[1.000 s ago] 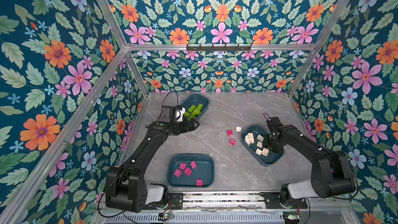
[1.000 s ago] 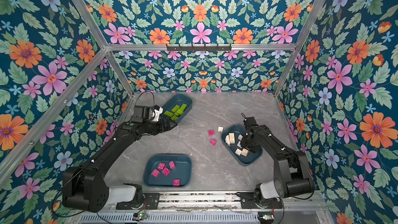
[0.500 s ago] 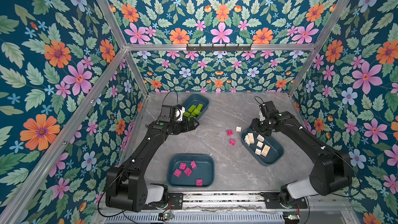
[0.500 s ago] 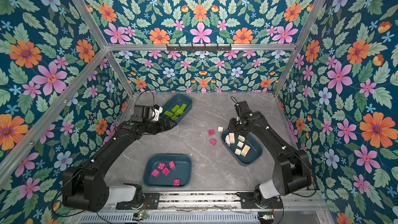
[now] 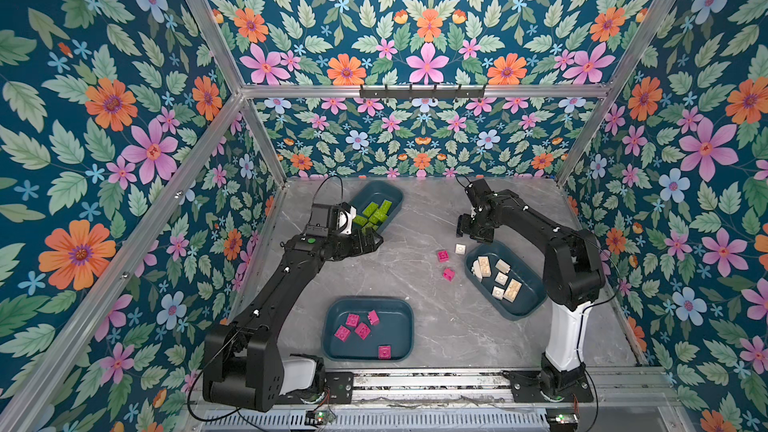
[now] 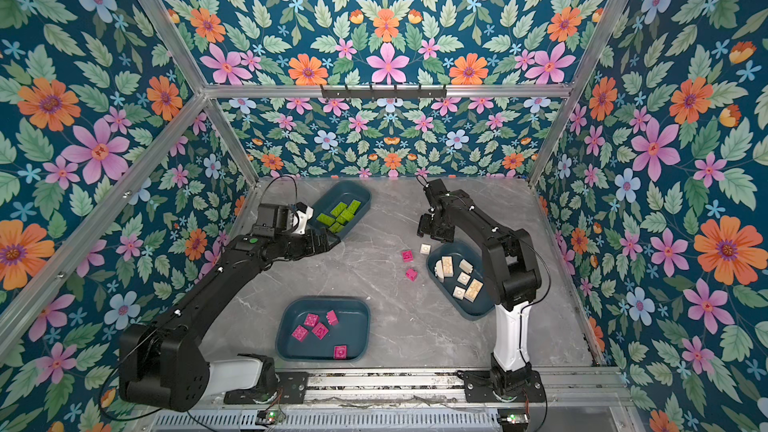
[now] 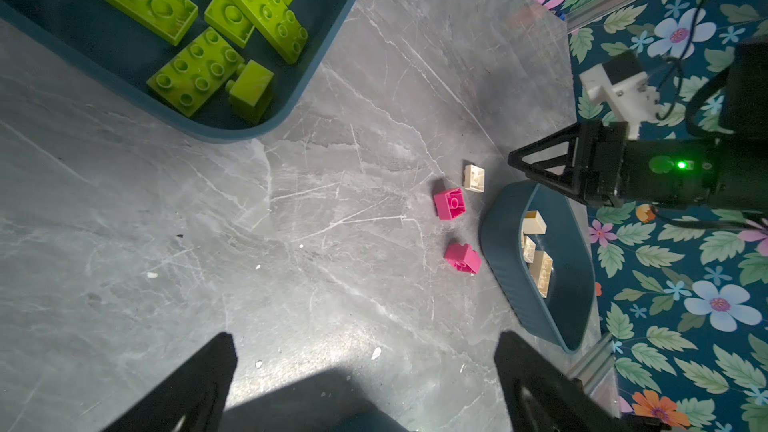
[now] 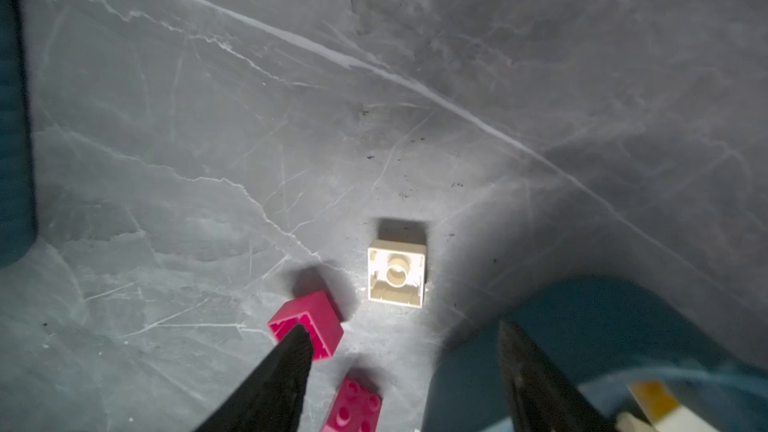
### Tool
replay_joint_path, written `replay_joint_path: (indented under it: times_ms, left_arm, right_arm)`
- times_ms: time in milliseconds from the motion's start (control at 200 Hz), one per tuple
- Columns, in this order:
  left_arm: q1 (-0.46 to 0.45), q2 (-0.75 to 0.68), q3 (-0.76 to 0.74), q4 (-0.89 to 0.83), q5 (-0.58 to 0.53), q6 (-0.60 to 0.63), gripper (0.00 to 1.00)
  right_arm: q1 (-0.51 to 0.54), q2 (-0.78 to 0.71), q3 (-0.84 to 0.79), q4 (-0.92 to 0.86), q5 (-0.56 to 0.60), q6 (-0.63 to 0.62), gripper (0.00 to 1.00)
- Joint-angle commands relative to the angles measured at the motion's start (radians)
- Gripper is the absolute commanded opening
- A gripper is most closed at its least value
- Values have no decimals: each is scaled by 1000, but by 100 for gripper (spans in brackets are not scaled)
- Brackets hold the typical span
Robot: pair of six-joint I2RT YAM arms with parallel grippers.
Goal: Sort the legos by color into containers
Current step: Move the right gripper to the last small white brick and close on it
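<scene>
on the grey marble table (image 5: 415, 209), scratched and veined with white, you have three bins of the same dark teal. the far bin (image 5: 392, 195), near the left wall, holds the green bricks (image 5: 376, 214). the near bin (image 5: 401, 326), at the front middle, holds five pink bricks (image 5: 362, 330). the right bin (image 5: 530, 305) holds the cream bricks (image 5: 483, 266).

three bricks lie loose on the table just beside the far end of the right bin: a cream brick (image 8: 397, 276) with its hollow side up, the farther pink brick (image 5: 443, 256) and the nearer pink brick (image 5: 448, 273).

the room is a booth of flowered walls (image 5: 124, 139) with an aluminium frame (image 5: 415, 91). a metal rail (image 5: 415, 380) runs along the front edge under both arm bases.

your left gripper (image 7: 361, 367) hangs over bare table beside the far bin, its fingers spread wide with nothing between them. your right gripper (image 8: 399, 330) hangs above the loose bricks, fingers apart and empty. in the right wrist view one fingertip covers part of the farther pink brick, but the left wrist view shows that gripper up off the table.
</scene>
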Motion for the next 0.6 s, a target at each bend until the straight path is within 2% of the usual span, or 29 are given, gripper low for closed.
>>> replay_joint_path:
  times_ms: [0, 255, 595]
  left_arm:
    - [0, -5, -11, -2, -13, 14, 100]
    - [0, 16, -20, -2, -17, 34, 100]
    - [0, 36, -28, 2, -16, 51, 100]
  right_arm:
    - [2, 55, 50, -54, 16, -47, 73]
    - [5, 148, 105, -64, -45, -76, 75]
    - [33, 209, 119, -64, -59, -64, 67]
